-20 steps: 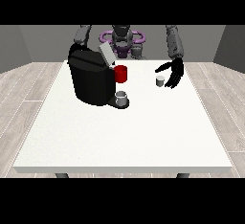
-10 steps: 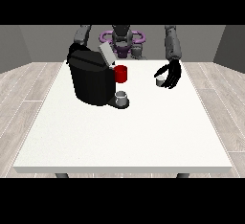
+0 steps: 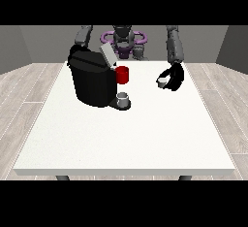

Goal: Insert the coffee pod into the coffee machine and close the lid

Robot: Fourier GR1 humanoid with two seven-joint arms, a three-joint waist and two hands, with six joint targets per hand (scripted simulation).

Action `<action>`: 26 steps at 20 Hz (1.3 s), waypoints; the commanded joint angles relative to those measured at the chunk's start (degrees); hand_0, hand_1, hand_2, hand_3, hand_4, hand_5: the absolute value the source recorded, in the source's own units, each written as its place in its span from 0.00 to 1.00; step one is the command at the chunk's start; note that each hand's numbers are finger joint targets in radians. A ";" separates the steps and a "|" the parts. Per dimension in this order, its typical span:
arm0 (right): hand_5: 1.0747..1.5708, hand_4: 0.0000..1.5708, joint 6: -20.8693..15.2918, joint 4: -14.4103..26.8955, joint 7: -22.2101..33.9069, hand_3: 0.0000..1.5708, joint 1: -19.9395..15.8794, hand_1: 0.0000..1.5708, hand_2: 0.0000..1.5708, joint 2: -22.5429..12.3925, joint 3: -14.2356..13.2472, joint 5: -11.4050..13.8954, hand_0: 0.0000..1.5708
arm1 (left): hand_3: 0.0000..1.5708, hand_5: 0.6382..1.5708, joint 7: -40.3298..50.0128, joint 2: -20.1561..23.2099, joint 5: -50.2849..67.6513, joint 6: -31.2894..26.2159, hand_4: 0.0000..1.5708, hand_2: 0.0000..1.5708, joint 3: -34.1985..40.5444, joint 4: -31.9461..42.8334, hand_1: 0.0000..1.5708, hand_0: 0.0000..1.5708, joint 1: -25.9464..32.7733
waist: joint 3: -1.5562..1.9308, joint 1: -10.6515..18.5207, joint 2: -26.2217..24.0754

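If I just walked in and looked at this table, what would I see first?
The big black coffee machine on the white table, towards the view's left, with its grey lid tipped up. A bright red part sticks out of its front, with a small grey cup below it. At the view's right, a black hand curls round a little white coffee pod.

On the table [image 3: 126, 138], the coffee machine [image 3: 92, 78] stands at the view's left, the coffee pod [image 3: 162, 81] well apart at its right.

Even, bright light; no shadow beneath coffee machine [image 3: 93, 78].
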 commanded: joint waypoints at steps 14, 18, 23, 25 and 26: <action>1.00 0.28 2.89 5.67 1.39 0.00 0.64 0.00 0.00 -2.54 -2.29 -2.21 0.00 | 0.86 1.00 -2.33 -1.91 -1.89 -8.08 0.37 0.88 -2.21 -3.74 0.84 0.84 -6.72 | -0.04 1.76 -6.14; 1.00 0.31 1.87 6.33 -1.52 0.00 -0.65 0.00 0.00 -1.21 -2.71 -2.54 0.00 | 0.82 1.00 -2.35 1.13 -0.58 -13.71 0.35 0.85 -0.87 -5.10 0.80 0.80 -10.64 | -0.04 1.78 -6.05; 1.00 0.32 3.54 6.94 -2.30 0.00 -0.59 0.00 0.00 -2.11 -2.49 -2.71 0.00 | 0.82 1.00 0.74 2.15 -0.41 -16.32 0.35 0.85 0.17 -6.56 0.81 0.81 -16.50 | -0.03 -0.66 -5.37; 1.00 0.31 3.56 5.41 -3.51 0.00 2.66 0.00 0.00 -1.26 -0.64 -1.52 0.00 | 0.82 1.00 0.99 0.77 -0.47 -14.97 0.35 0.85 0.59 -5.93 0.81 0.81 -15.16 | -0.04 -2.11 -5.68; 1.00 0.32 3.24 5.35 -0.99 0.00 -4.36 0.00 0.00 -2.08 -2.84 -3.45 0.00 | 0.82 1.00 2.32 2.72 -0.65 -16.55 0.35 0.85 1.07 -5.77 0.81 0.81 -19.57 | -0.04 -1.91 -2.84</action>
